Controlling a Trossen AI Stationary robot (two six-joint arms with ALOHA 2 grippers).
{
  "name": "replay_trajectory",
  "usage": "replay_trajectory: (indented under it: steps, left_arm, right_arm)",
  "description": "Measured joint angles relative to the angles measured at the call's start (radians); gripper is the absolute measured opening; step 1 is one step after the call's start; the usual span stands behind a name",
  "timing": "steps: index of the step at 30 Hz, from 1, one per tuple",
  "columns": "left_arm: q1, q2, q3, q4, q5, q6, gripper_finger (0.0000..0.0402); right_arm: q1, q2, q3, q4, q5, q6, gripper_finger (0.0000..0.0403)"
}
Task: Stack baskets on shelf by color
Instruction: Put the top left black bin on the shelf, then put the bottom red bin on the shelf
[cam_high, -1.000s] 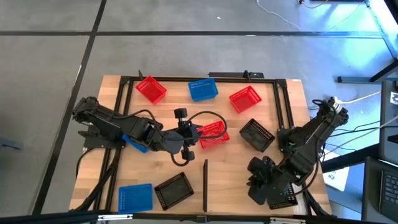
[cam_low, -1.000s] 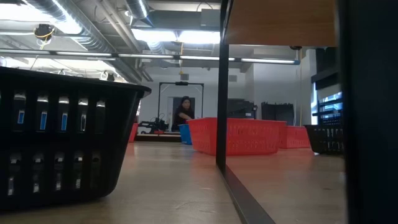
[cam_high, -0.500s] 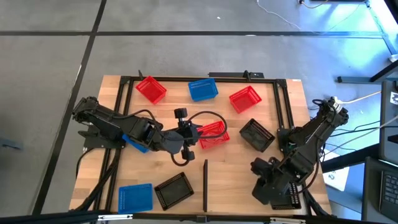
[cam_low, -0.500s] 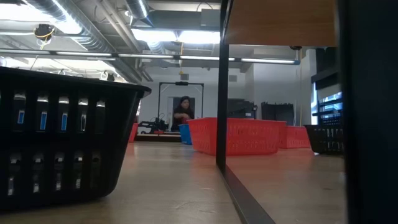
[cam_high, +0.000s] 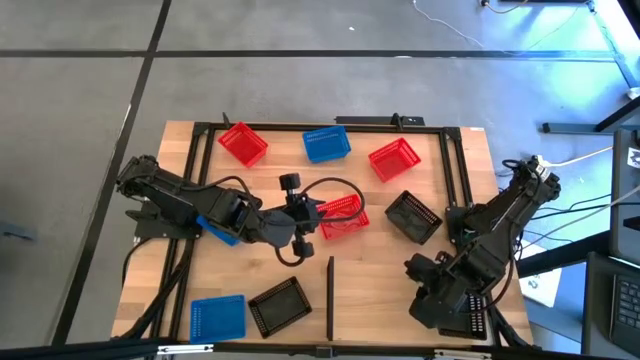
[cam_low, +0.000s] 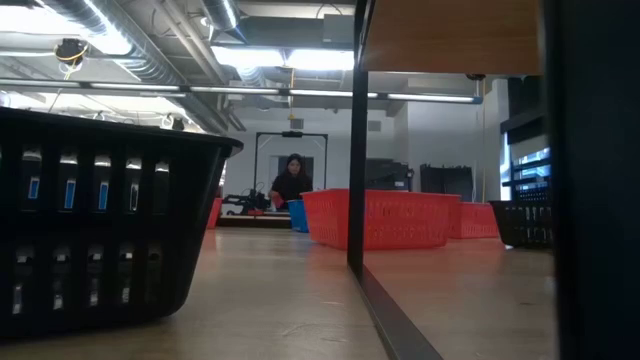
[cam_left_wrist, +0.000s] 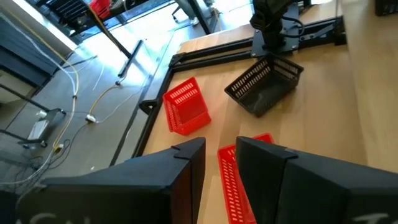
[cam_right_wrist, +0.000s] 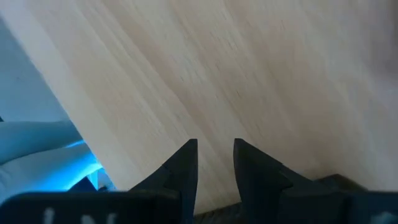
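Observation:
Red baskets (cam_high: 243, 143) (cam_high: 395, 160), blue baskets (cam_high: 326, 143) (cam_high: 218, 317) and black baskets (cam_high: 413, 215) (cam_high: 280, 305) lie scattered on their bases on the table. My left gripper (cam_high: 312, 213) hangs open high over the left end of a middle red basket (cam_high: 342, 215), which sits level on the table (cam_low: 380, 220) and shows through the finger gap (cam_left_wrist: 231, 180). My right gripper (cam_high: 437, 300) points steeply down, open (cam_right_wrist: 216, 144), over bare wood at the near right, beside another black basket (cam_high: 468, 323). The shelf (cam_high: 375, 295) lies right of its thin black bar (cam_high: 330, 295).
Black frame rails (cam_high: 200, 200) (cam_high: 455, 180) run along the table's left, far and right sides. A blue basket (cam_high: 215, 230) lies partly hidden under my left arm. Cables loop around my left gripper. A person (cam_low: 292, 180) stands far back in the room.
My right gripper has tipped more steeply downward and drawn slightly toward the table's right edge, staying open. My left gripper and the baskets have kept still.

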Motion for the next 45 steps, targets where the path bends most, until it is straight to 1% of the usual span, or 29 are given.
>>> replay_trajectory:
  steps: [3,7,10,13,15,18,20,23,25,27,32,35,37,41,45]
  left_arm:
    - [0.003,0.000,0.000,-0.003,-0.023,-0.016,0.0083]
    - [0.012,0.000,0.000,-0.032,-0.050,-0.100,0.0083]
    - [0.018,0.000,0.000,-0.102,-0.054,-0.182,0.0083]
    - [0.035,0.000,0.000,-0.200,-0.047,-0.297,0.0083]
    - [0.064,0.000,0.000,-0.265,0.003,-0.376,0.0083]
    - [0.123,0.000,-0.001,-0.341,0.115,-0.492,0.0083]
    - [0.163,0.000,-0.001,-0.359,0.170,-0.516,0.0083]
    - [0.228,0.000,-0.001,-0.352,0.243,-0.495,0.0083]
    - [0.278,0.003,-0.001,-0.347,0.303,-0.491,0.0083]
    - [0.330,0.017,-0.001,-0.344,0.379,-0.491,0.0083]
    - [0.443,0.093,-0.001,-0.364,0.587,-0.489,0.0083]
    - [0.486,0.158,-0.001,-0.370,0.686,-0.494,0.0083]
    - [0.504,0.196,-0.001,-0.365,0.722,-0.499,0.0083]
    - [0.524,0.265,-0.001,-0.357,0.726,-0.548,0.0083]
    - [0.525,0.309,-0.001,-0.320,0.726,-0.560,0.0083]
  right_arm:
    - [0.000,0.000,0.045,-0.020,0.062,-0.038,0.0101]
    - [0.000,-0.001,0.135,-0.137,0.171,-0.062,0.0101]
    - [0.000,-0.001,0.213,-0.218,0.275,-0.092,0.0101]
    - [0.000,-0.001,0.290,-0.260,0.377,-0.155,0.0101]
    - [-0.003,-0.001,0.340,-0.281,0.443,-0.208,0.0101]
    - [-0.017,-0.001,0.415,-0.330,0.511,-0.265,0.0101]
    - [-0.032,-0.002,0.459,-0.369,0.560,-0.294,0.0101]
    - [-0.055,-0.004,0.514,-0.424,0.638,-0.353,0.0101]
    - [-0.071,-0.022,0.529,-0.412,0.655,-0.445,0.0101]
    - [-0.089,-0.043,0.546,-0.412,0.659,-0.504,0.0101]
    - [-0.124,-0.118,0.549,-0.421,0.677,-0.600,0.0101]
    - [-0.140,-0.166,0.550,-0.421,0.680,-0.627,0.0101]
    - [-0.143,-0.191,0.550,-0.421,0.685,-0.631,0.0101]
    - [-0.145,-0.226,0.550,-0.420,0.687,-0.661,0.0101]
    - [-0.145,-0.244,0.550,-0.419,0.686,-0.678,0.0101]
